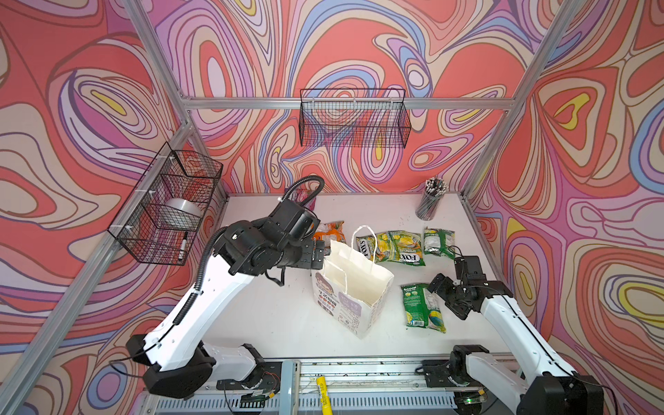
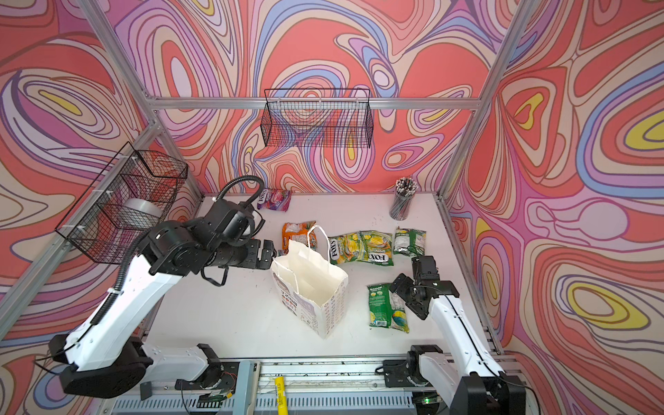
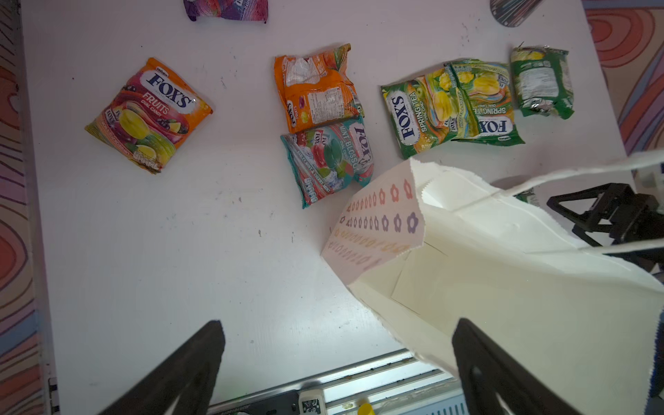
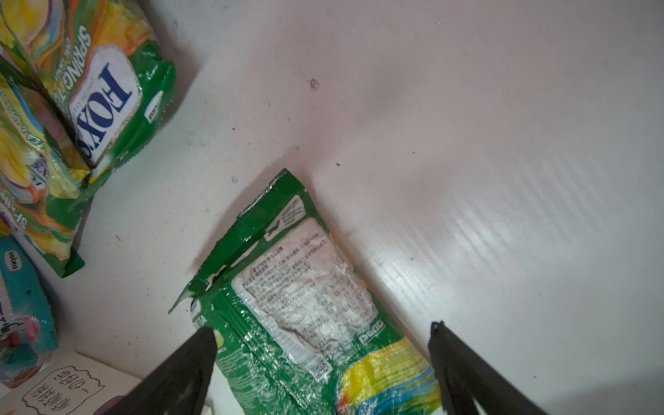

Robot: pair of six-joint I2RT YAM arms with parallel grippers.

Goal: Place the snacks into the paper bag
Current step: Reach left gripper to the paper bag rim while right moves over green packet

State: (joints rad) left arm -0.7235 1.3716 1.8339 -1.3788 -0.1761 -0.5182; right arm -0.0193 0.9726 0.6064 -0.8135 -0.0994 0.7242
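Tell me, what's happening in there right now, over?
Both grippers open, empty: left gripper at paper bag rim, right gripper above green packet. Bag looks empty; snacks lie on table. Nothing blocking.

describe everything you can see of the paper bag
The paper bag is white paper, standing upright on the table near its middle, mouth open, and no packet shows inside. It has white cord handles, a cartoon face and text printed on the front, and rows of pastel flowers down the side panel. Its top edge is saw-cut. The left gripper has its open jaws beside the rim; contact cannot be told.
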